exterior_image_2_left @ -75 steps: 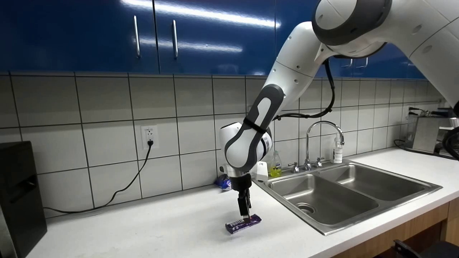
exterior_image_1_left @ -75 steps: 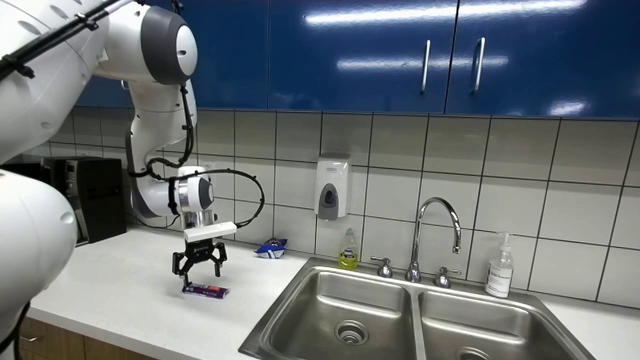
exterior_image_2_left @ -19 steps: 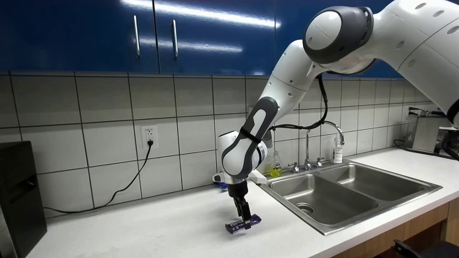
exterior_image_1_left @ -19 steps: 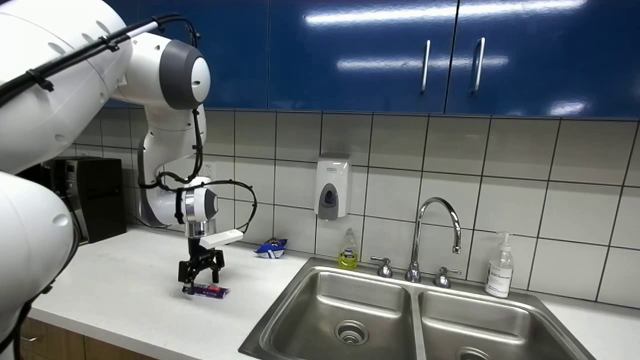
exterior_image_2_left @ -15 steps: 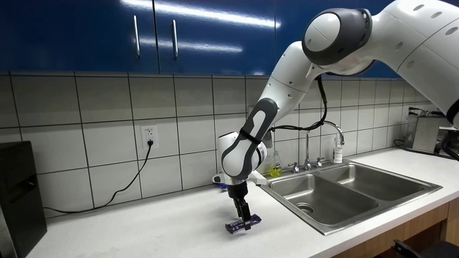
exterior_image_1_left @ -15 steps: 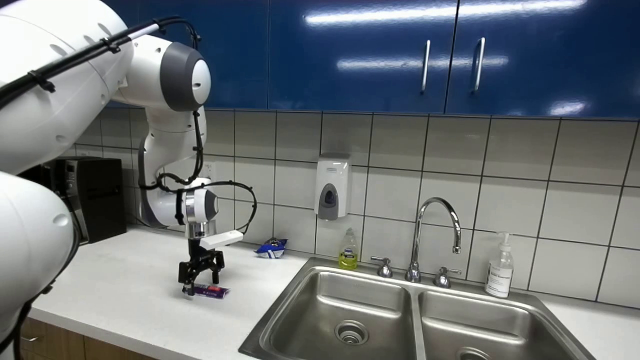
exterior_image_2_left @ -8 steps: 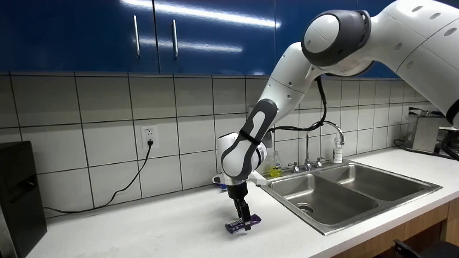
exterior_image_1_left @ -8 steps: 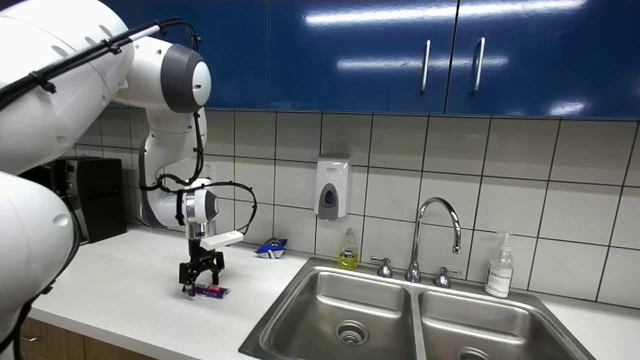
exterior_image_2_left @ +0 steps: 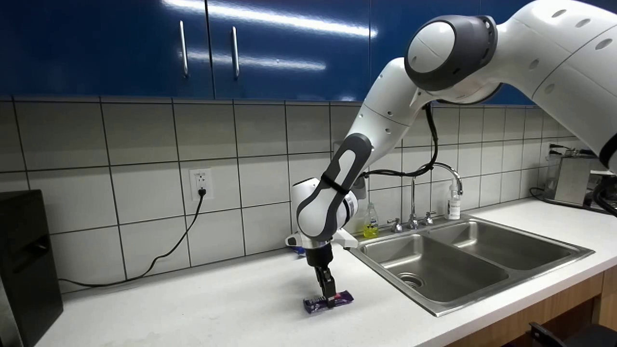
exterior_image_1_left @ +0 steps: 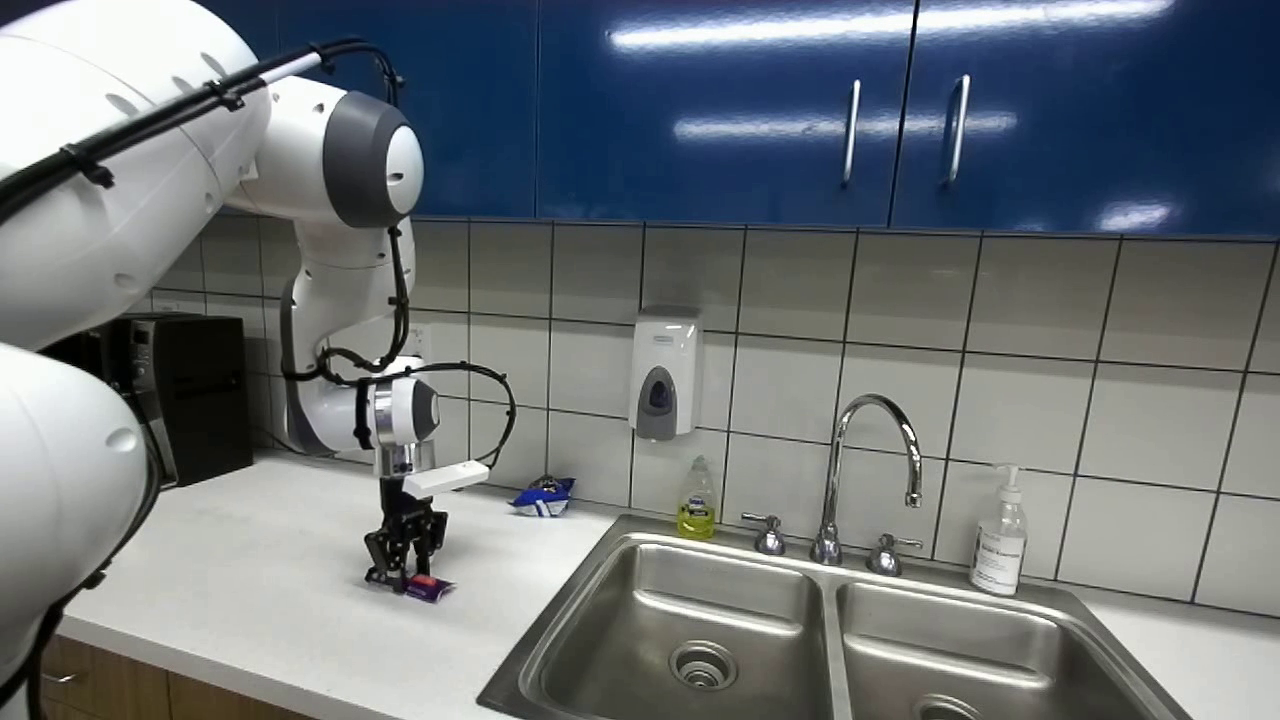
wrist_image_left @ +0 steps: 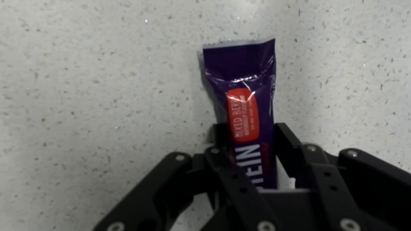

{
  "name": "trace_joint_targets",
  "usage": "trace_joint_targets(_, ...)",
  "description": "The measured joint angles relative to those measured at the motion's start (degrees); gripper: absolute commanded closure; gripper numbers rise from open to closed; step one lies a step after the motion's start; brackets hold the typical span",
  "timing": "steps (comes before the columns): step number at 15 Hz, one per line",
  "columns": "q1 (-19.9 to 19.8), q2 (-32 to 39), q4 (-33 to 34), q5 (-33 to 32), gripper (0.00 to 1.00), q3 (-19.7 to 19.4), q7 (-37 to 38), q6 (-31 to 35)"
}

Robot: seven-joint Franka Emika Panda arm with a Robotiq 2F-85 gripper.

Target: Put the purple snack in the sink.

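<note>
The purple snack (wrist_image_left: 239, 64), a dark purple bar packet with a red label, lies flat on the white counter. In the wrist view my gripper (wrist_image_left: 252, 136) has a black finger against each long side of it, around its middle. The gripper is still closing on the packet, and its near end is hidden under the gripper. Both exterior views show the gripper (exterior_image_1_left: 411, 578) pointing down at counter height, with the snack (exterior_image_2_left: 343, 299) sticking out past the fingers. To the side is the sink (exterior_image_1_left: 600, 640), a steel double basin with a curved faucet (exterior_image_1_left: 835, 480).
A blue packet (exterior_image_1_left: 545, 497) lies by the tiled wall. A yellow soap bottle (exterior_image_1_left: 697, 505) and a pump bottle (exterior_image_1_left: 1000, 545) stand along the sink's back edge. A dispenser (exterior_image_1_left: 665, 375) hangs on the wall. A black appliance (exterior_image_1_left: 195, 400) stands at the counter's far end.
Over the last half second the fingers have drawn together onto the snack, which has turned slightly. Before that, the gripper came down and rotated over the packet. The sink area is unchanged.
</note>
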Motion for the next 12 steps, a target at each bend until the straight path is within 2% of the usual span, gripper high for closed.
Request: trace_joint_targets(12, 0.2, 0.2, 0.9, 0.0, 0.88, -0.1, 0.3, -2.0)
